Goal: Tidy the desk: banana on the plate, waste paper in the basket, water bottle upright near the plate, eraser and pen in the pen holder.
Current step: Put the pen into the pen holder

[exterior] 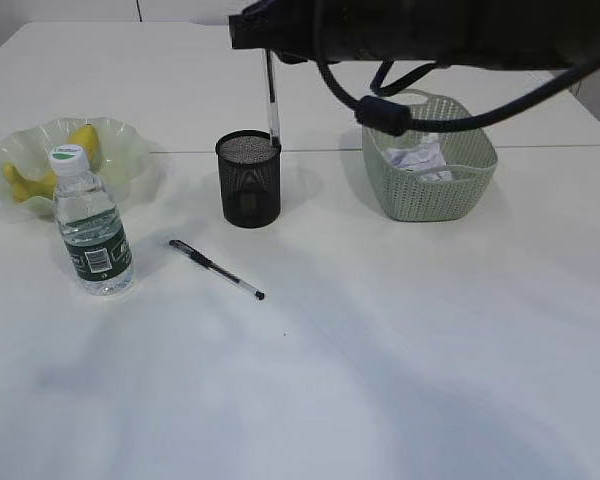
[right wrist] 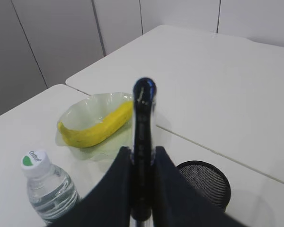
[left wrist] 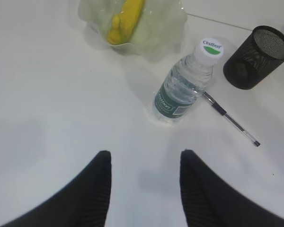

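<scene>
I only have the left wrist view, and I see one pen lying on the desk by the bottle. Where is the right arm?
Observer: The right gripper has its jaws shut on a second pen, held upright over the pen holder.
Operator: Is it in yet?
Observer: Its lower tip is level with the holder's rim. I cannot tell whether it is inside.
Operator: And the basket?
Observer: The basket stands right of the holder, with crumpled paper in it.
</scene>
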